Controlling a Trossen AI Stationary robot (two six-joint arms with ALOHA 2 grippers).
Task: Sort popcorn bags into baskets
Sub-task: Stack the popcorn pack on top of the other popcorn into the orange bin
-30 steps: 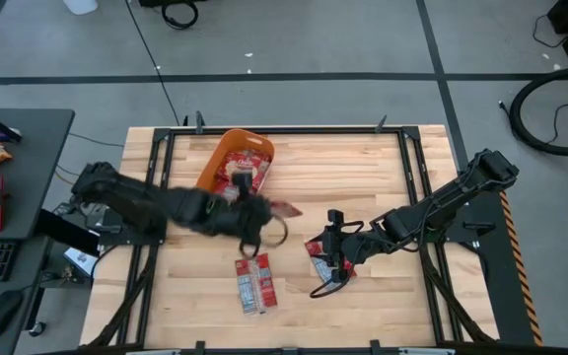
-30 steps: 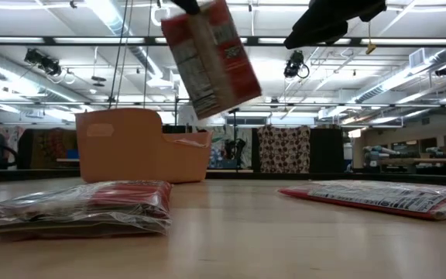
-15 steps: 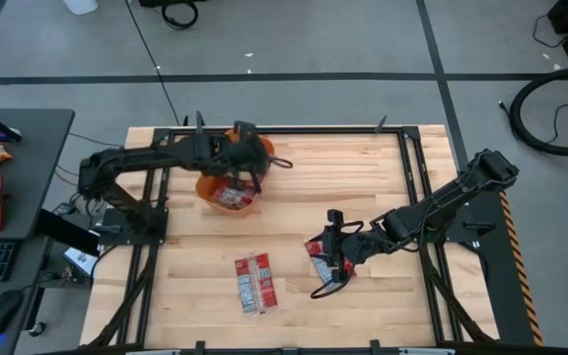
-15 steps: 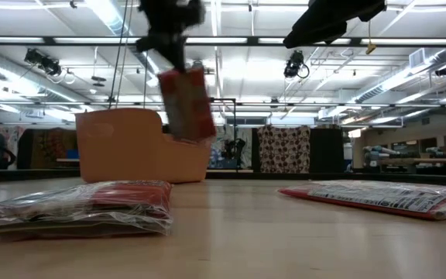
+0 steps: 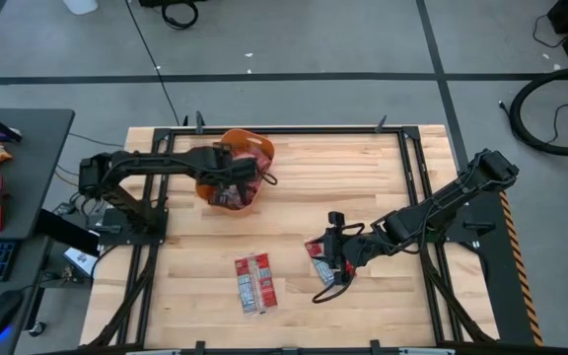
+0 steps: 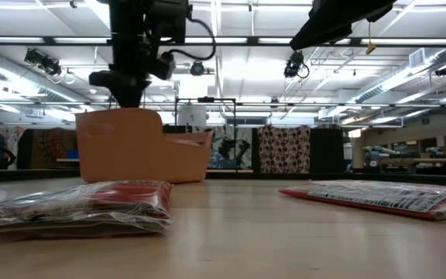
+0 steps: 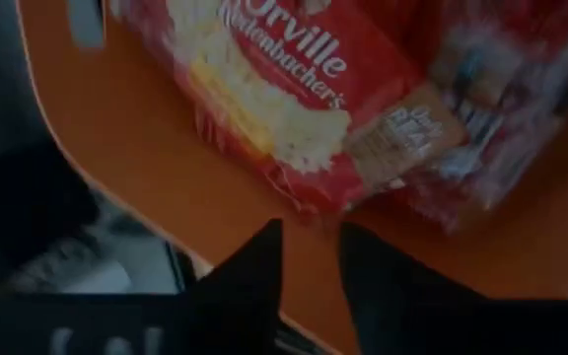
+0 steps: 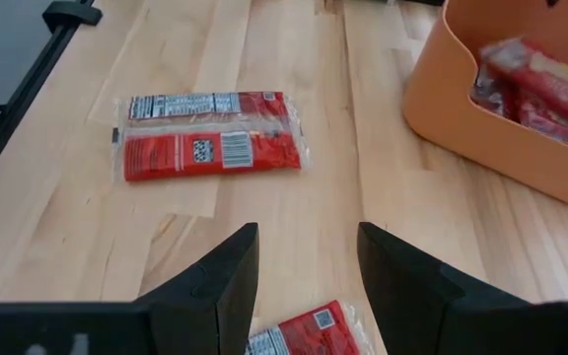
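Note:
The orange basket stands at the table's far left and holds several red popcorn bags. My left gripper hangs inside it, open, its fingertips just off the edge of the top bag, which lies on the other bags in the basket. My right gripper hovers open, right of the table's middle, above another bag. A third bag lies flat near the near edge. In the low view, the left arm stands over the basket.
The third bag and the basket both show ahead of my right gripper. In the low view two bags lie flat on the wood. Black frame rails edge the table; bare wood lies on the far right.
My left gripper has carried a bag from the table's middle toward the far left, over the basket, and gone down into it. The bag that hung below its fingers now lies in the basket, free of them. My right arm has kept still.

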